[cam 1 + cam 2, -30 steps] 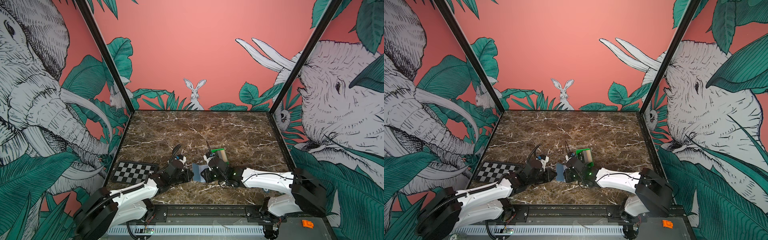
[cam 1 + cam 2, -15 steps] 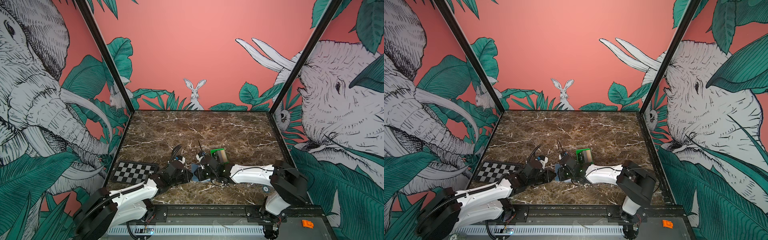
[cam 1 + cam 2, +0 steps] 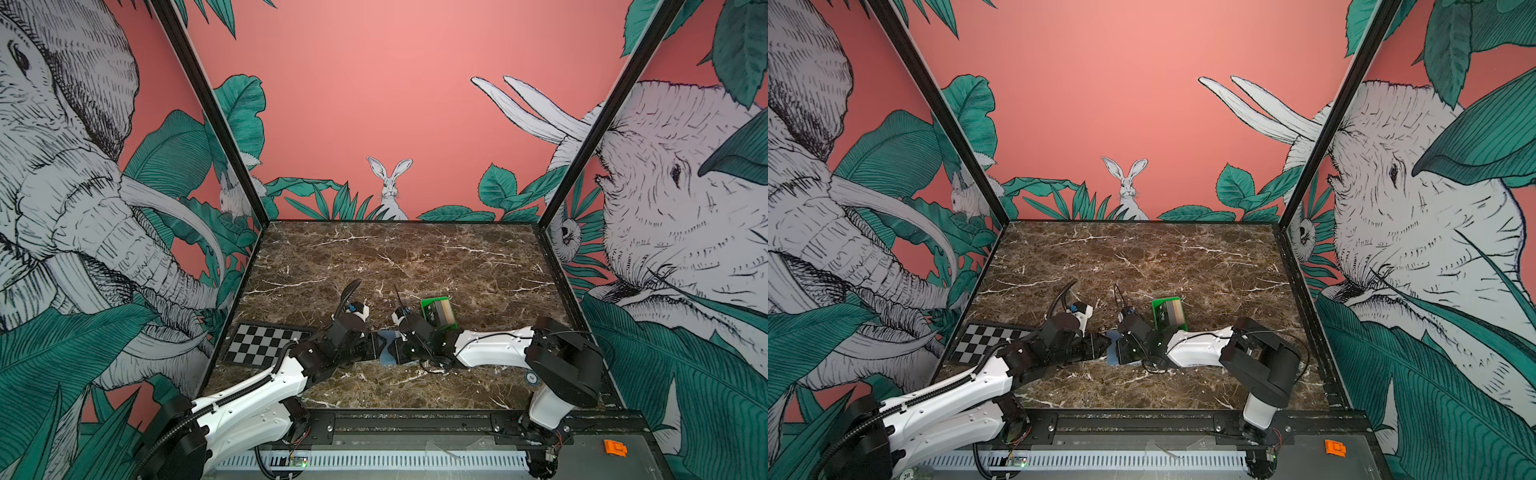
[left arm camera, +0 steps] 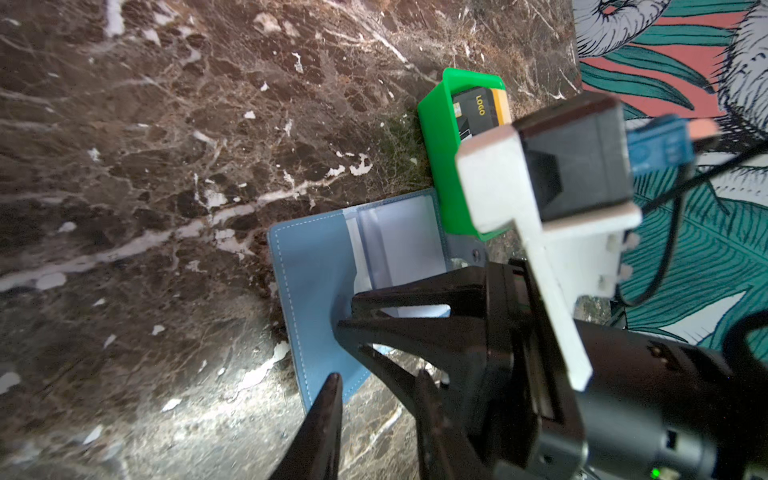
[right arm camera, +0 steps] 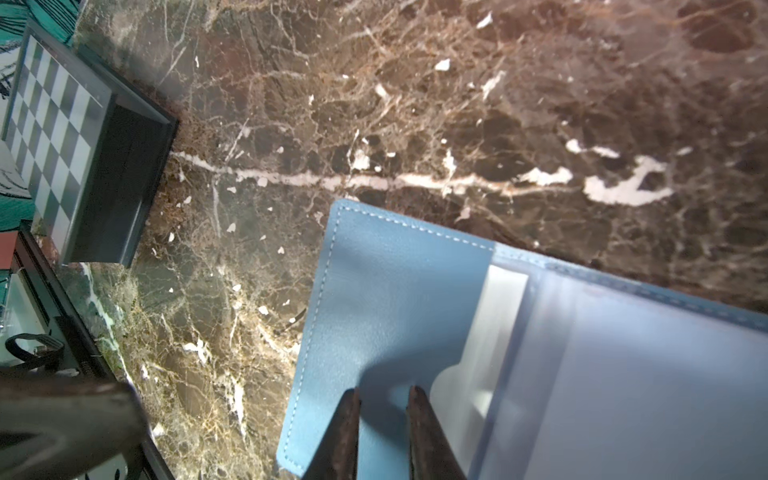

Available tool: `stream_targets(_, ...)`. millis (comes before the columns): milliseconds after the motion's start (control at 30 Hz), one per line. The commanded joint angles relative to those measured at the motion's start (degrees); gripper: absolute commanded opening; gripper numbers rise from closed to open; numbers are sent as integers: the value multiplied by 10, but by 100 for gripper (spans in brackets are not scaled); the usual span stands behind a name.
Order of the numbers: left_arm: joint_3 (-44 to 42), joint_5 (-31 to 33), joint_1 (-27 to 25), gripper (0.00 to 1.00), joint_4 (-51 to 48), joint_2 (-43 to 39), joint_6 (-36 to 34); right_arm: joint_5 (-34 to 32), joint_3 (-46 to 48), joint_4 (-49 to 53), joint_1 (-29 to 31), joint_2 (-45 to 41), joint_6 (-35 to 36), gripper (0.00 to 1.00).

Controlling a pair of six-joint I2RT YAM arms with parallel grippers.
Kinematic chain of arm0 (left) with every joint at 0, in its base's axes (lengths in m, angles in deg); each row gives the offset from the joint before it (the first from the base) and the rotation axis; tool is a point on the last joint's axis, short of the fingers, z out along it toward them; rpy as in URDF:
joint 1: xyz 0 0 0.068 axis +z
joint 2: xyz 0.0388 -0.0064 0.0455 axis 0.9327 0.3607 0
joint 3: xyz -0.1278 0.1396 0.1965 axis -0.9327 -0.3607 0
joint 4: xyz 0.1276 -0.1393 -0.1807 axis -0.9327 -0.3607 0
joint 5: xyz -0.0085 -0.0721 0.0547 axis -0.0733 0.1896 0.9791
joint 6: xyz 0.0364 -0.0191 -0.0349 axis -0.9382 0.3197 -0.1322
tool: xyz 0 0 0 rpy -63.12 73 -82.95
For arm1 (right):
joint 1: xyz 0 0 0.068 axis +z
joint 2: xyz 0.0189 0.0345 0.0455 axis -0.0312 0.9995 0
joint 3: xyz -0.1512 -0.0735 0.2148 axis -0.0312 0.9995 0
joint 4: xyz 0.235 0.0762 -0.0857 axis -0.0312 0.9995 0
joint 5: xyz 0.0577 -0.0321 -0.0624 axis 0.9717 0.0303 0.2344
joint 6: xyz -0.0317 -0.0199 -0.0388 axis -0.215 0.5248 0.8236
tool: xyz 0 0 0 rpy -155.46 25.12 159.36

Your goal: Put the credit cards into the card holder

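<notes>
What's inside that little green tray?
Cards stand inside the green tray: a black card reading LOGO and a yellowish card beside it. Their lower parts are covered by the right arm.

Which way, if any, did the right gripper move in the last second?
Yes. The right gripper went left, away from the tray and toward the checkerboard; the tray has not moved.
</notes>
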Motion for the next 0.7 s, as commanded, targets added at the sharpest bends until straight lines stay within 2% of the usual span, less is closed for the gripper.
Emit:
stream_targets(0,-11,1,2,32,2,-3,-9,-11,8,-12,4,3,-6,22)
stream_targets(333,1,-4,6,35,24,37,-17,-7,2,-5,7,19,-12,22)
stream_targets(467,-1,-25,19,42,18,22,-13,-17,0,10,10,8,-20,22)
stream_targets(667,22,-9,22,43,-71,-42,1,-29,-20,51,11,1,-27,22)
